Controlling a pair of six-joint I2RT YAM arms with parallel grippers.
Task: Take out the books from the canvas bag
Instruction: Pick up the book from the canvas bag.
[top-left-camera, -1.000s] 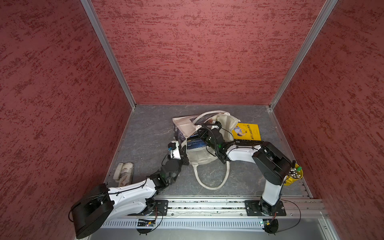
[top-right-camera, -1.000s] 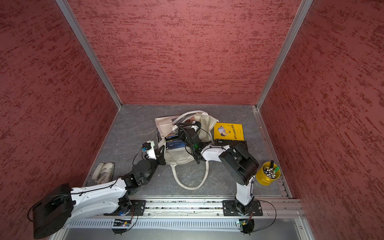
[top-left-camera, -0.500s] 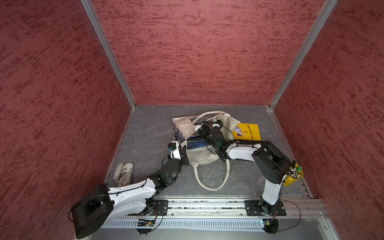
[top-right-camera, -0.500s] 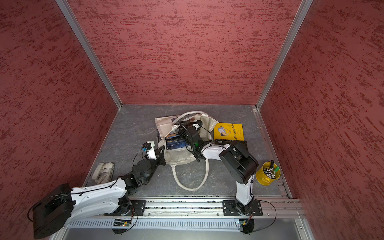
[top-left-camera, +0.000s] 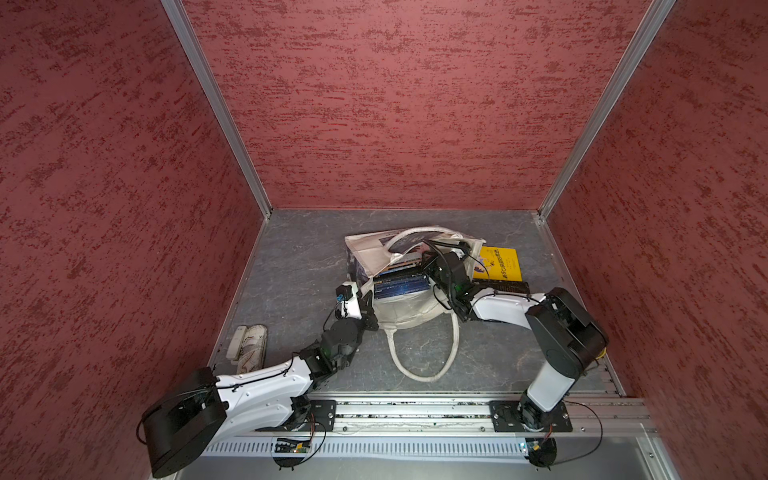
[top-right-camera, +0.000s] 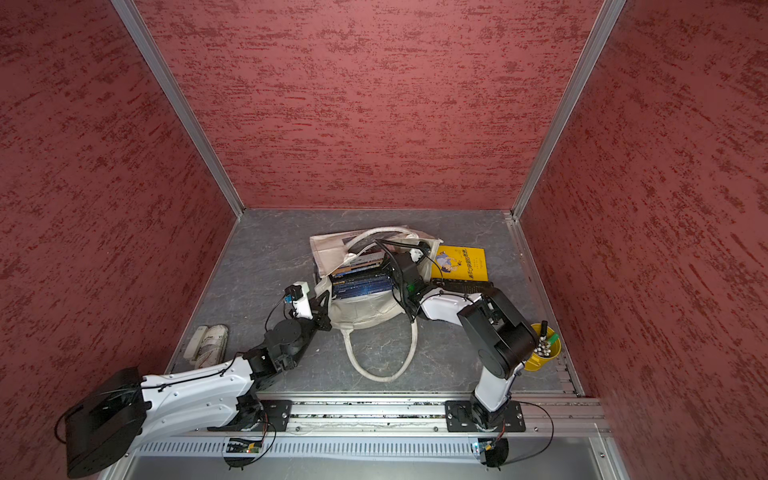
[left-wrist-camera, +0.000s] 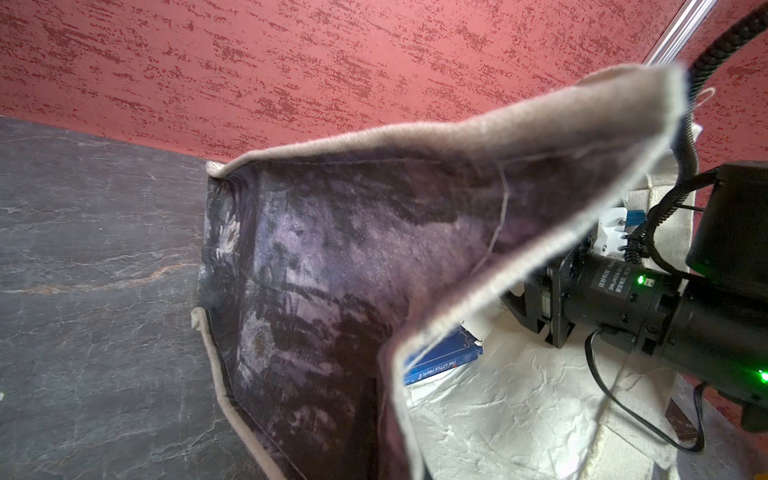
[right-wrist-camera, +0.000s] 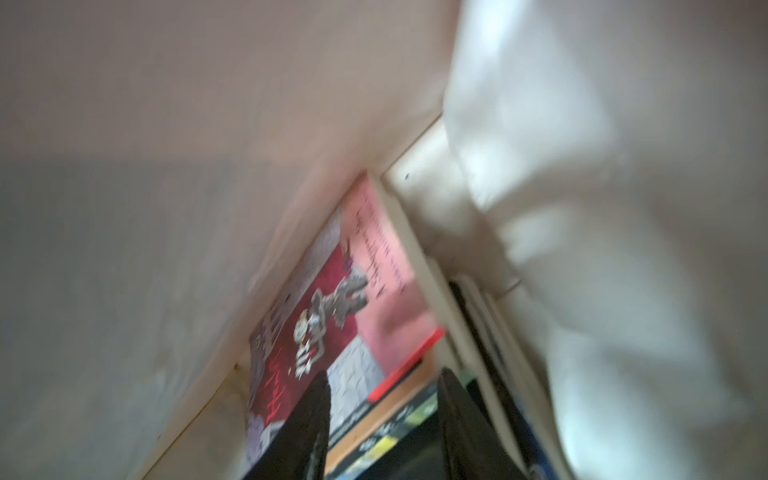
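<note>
Canvas bag (top-left-camera: 411, 311): L claw (top-left-camera: 368, 297) pinches rim; R claw (right-wrist-camera: 384, 376) reaches inside astride books (top-left-camera: 401, 286), grip unclear.

Free passage over bare desk (top-left-camera: 299, 257) left of and behind canvas bag (top-left-camera: 411, 311). Tight inside bag mouth: stacked books (top-left-camera: 401, 286) packed in, cloth sagging close around right pincer (right-wrist-camera: 384, 382). Near side barred by handle loop (top-left-camera: 456, 340); right side by yellow book (top-left-camera: 498, 264) and right arm (top-left-camera: 498, 307).

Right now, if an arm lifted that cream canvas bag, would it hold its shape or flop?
Probably floppy: the canvas bag sags in wrinkles, and its rim folds where the left gripper pinches it. Likely heavy too, with a stack of books inside. Its loop handle lies slack, so it would probably dangle.
</note>
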